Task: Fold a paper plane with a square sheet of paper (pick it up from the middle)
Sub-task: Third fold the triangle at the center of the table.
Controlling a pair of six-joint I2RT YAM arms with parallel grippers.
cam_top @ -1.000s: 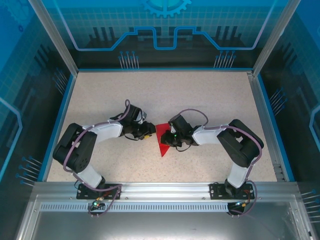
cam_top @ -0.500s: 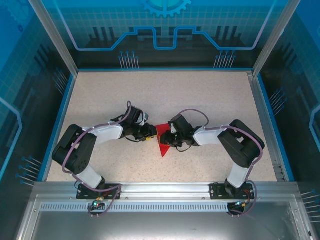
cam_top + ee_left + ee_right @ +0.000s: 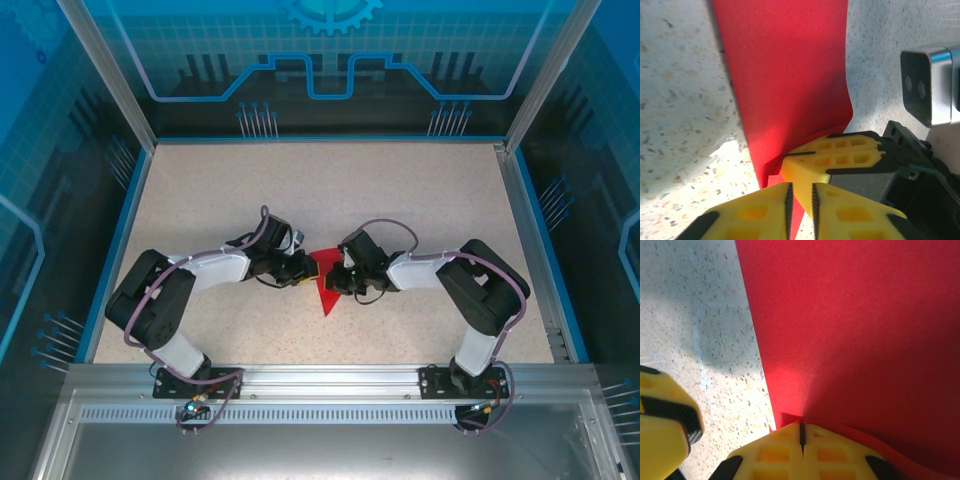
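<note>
Pinching the middle from both sides seems to be the plan here: the square sheet of paper (image 3: 325, 296), already creased down to a red triangle, lies in the middle of the table (image 3: 420, 190) with its point toward the bases. The right gripper (image 3: 801, 434) is squeezed tight with the paper nipped at its tips, probably to anchor it. The left gripper (image 3: 801, 195) is a thin slit apart around that same paper, can't tell if it's actually biting
</note>
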